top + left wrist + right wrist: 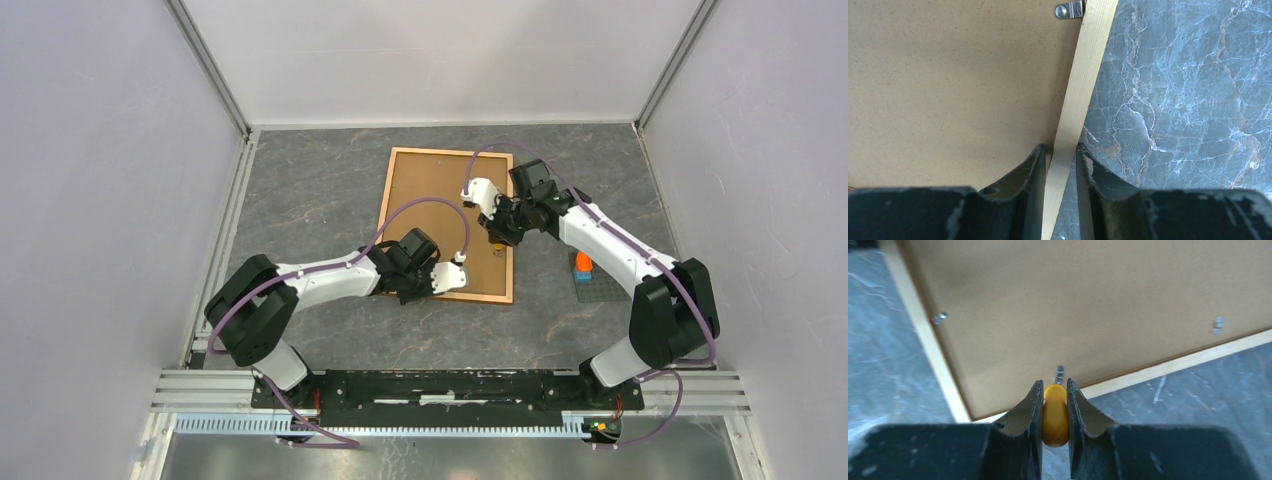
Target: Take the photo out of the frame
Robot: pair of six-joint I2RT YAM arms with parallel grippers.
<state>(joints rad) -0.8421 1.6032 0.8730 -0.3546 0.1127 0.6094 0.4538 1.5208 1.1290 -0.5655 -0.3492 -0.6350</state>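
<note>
The left gripper (448, 278) (1059, 150) is closed narrowly on the frame (440, 200). One pale wooden rail (1083, 75) is clamped between its two black fingers (1030, 167). In the left wrist view, the plain brown fibreboard back (948, 90) is seen to the left of the fingers, and the grey marbled table (1188, 100) to the right. A small metal clip (1069, 10) is fixed where the panel meets the rail, well ahead of the fingertips.

The frame is laid back-side up on the table (320, 200), between the two grippers. It is a large rectangle with a narrow orange-brown moulding.

The right gripper (497, 238) (1054, 387) is held over the frame's right edge and is closed on a yellow rounded piece (1055, 415). A corner of the frame (965, 415) is seen just left of its fingertips, and a metal clip (1059, 374) lies directly ahead of them.

A grey baseplate (600, 285) bearing an orange block (583, 264) is placed to the right of that gripper, clear of the frame.
</note>
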